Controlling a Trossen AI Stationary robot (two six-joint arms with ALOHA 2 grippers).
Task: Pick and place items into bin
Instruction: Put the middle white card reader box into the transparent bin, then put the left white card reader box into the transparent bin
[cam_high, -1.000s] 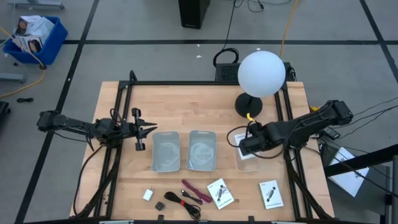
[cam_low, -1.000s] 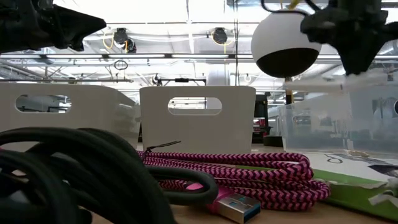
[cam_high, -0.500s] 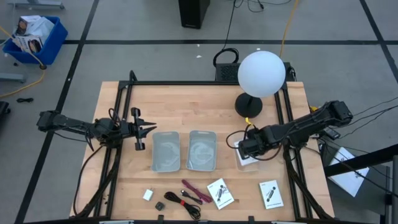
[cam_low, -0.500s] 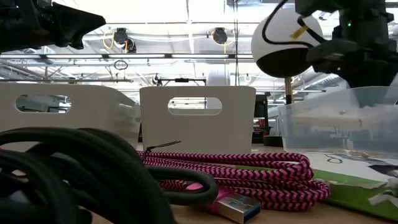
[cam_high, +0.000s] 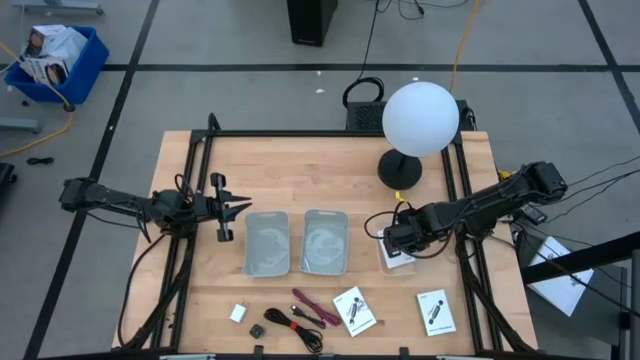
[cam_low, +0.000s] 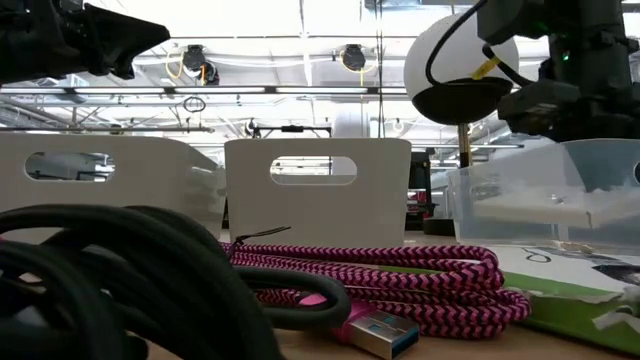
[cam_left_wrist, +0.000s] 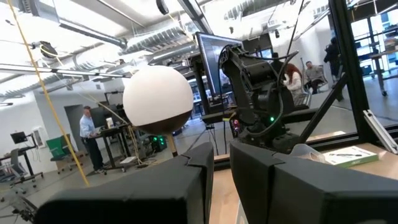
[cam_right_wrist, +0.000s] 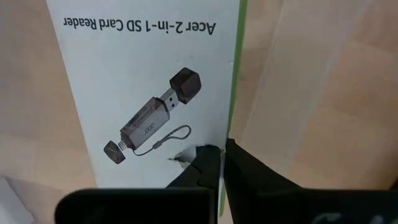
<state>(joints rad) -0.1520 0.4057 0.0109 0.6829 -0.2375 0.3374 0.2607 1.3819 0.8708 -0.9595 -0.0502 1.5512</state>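
White card (cam_right_wrist: 149, 93) lies in clear bin (cam_low: 540, 205) | right gripper (cam_right_wrist: 221, 163) clamped on card edge

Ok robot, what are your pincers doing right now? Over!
Right pincer shut on card, low in clear bin. Left pincer waiting, far left. Nothing in the way.

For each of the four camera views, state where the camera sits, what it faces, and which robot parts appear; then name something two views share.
High view: overhead, facing down on the table, both arms visible.
Low view: tabletop height, facing across the pink cable toward the room.
Left wrist view: on the left arm, past its fingers, toward the right arm.
Right wrist view: on the right arm, fingers pinching a white card.
Shared: the globe lamp in the high, low and left wrist views.
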